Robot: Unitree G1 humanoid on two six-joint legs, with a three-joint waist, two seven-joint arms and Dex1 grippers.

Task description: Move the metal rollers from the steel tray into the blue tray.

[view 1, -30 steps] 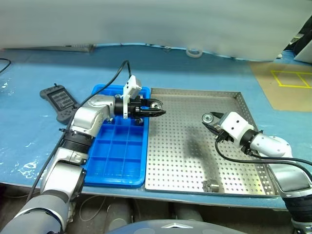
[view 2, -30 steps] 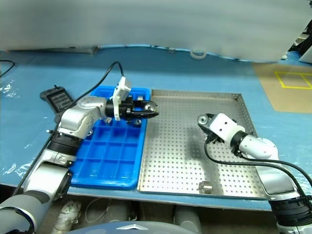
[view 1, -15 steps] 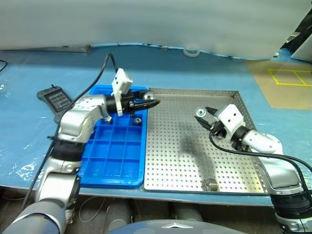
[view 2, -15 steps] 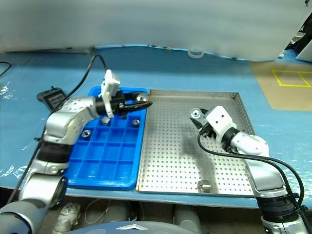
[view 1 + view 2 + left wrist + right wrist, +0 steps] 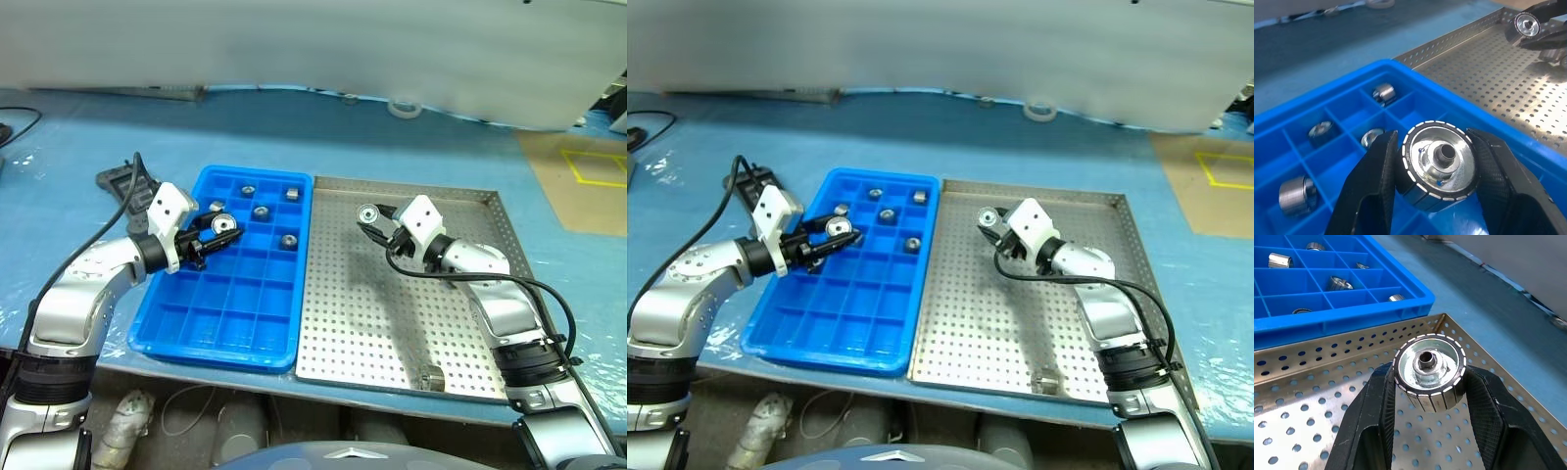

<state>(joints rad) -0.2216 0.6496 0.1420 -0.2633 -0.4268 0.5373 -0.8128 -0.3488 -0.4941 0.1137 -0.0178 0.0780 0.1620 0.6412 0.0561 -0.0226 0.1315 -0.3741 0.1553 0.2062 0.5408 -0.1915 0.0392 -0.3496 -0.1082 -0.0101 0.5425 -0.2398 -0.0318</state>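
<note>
Surface: blue table [image 5: 78, 166] before you.
Left gripper [image 5: 1437, 164]: clamps a roller [image 5: 1439, 166] over your blue tray [image 5: 220, 333].
Right gripper [image 5: 1429, 377]: pinches another roller [image 5: 1429, 371] above the steel tray [image 5: 392, 323].
Loose roller [image 5: 429, 376]: near the steel tray's front rim.

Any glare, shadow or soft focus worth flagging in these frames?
Left eye view: a soft dark shadow lies on the steel tray under the right arm. Left wrist view: the held roller is crisp with bright highlights, while the far tray corner goes soft. Right wrist view: the held roller is sharp and the blue tray behind is slightly soft.
</note>
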